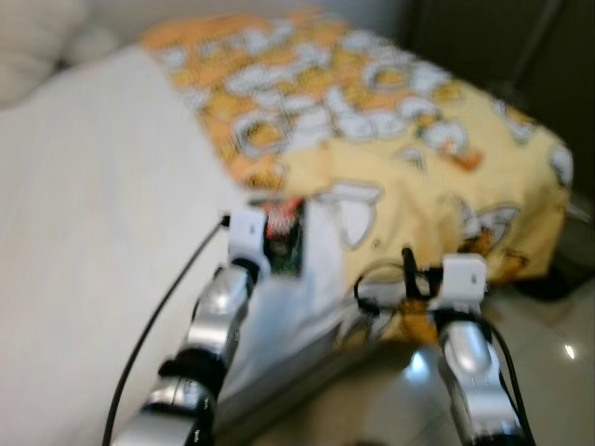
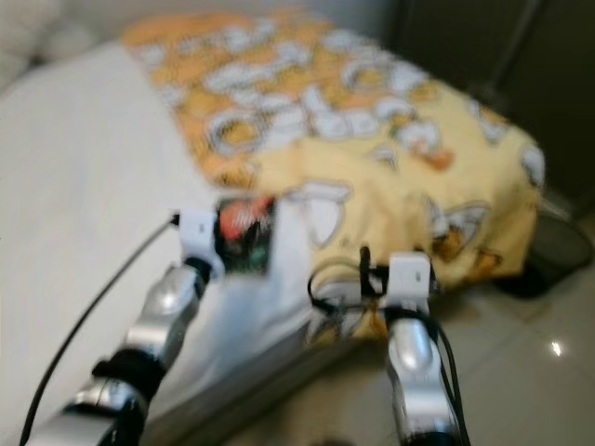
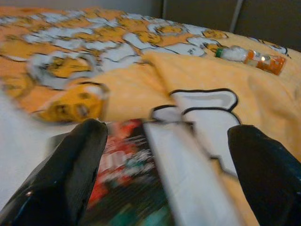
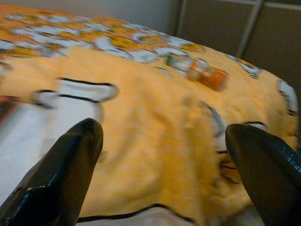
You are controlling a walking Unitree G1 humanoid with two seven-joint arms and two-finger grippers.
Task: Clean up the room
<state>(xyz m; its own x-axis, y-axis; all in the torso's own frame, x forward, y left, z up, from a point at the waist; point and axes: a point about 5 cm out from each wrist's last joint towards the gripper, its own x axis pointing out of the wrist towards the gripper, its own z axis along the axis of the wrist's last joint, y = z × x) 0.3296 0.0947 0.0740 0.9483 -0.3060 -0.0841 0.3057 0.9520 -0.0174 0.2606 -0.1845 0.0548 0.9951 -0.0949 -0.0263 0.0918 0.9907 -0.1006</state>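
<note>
A red and green snack packet [image 1: 284, 238] lies on the white sheet at the near edge of the bed, beside the yellow cartoon blanket [image 1: 372, 111]. My left gripper [image 3: 167, 132] hovers just over the packet and is open, with its fingers wide to either side of it. A small bottle with an orange label [image 4: 200, 69] lies farther off on the blanket. My right gripper [image 4: 162, 129] is open with nothing in it, held at the bed's edge in front of the blanket's hanging hem. The head views are blurred.
The white bed sheet [image 1: 84, 204] spreads to the left, with a pillow [image 1: 28, 46] at the far corner. A dark mesh bin [image 2: 558, 246] stands on the glossy tile floor [image 1: 548, 372] to the right of the bed. Dark panels [image 4: 263, 33] rise behind.
</note>
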